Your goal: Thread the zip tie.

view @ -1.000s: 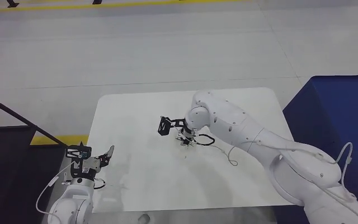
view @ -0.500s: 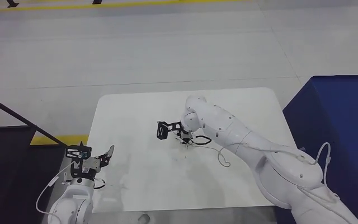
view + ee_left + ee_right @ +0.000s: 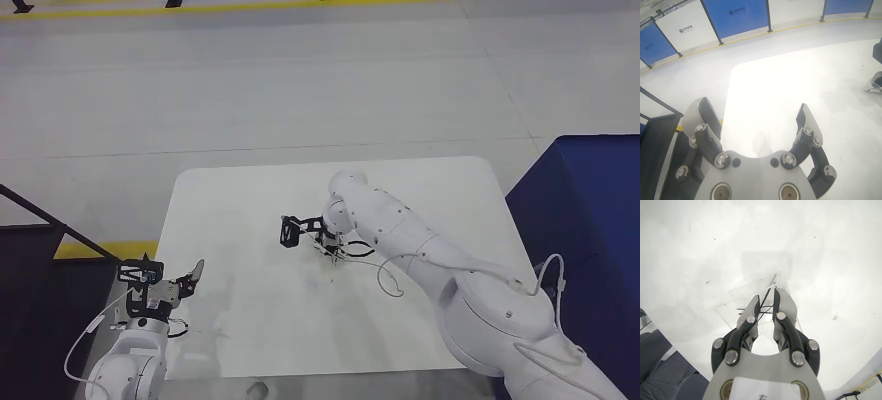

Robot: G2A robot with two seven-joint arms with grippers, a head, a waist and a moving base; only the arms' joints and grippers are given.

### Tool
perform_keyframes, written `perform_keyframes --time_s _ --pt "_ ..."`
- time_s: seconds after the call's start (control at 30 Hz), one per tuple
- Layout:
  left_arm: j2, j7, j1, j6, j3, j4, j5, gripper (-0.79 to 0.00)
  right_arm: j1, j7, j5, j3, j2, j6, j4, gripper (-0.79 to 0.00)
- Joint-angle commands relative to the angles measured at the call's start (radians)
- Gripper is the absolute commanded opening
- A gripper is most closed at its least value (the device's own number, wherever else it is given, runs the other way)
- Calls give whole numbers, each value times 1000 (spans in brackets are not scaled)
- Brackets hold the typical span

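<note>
Zip tie (image 3: pixel 764 298) runs right between the fingers of your right gripper (image 3: pixel 766 293), which is narrowed to a slim gap, just above a clear tray (image 3: pixel 725 299) on the surface (image 3: pixel 696 256). Your left gripper (image 3: pixel 753 103) hangs wide open, well apart.

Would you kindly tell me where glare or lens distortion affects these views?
Left wrist view: glare bleaches the white tabletop beyond the open left end effector, and the yellow floor line bows from lens distortion. Right wrist view: even light; the thin black zip tie stands out at the right end effector.
</note>
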Motion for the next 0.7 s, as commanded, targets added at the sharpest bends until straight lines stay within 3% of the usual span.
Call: perform_keyframes --time_s 0.0,0.67 --pt "0 0 0 0 0 0 0 0 1 -14 -8 0 -9 -7 22 -711" --pt "0 0 0 0 0 0 0 0 16 -119 -97 0 -73 -19 127 -736"
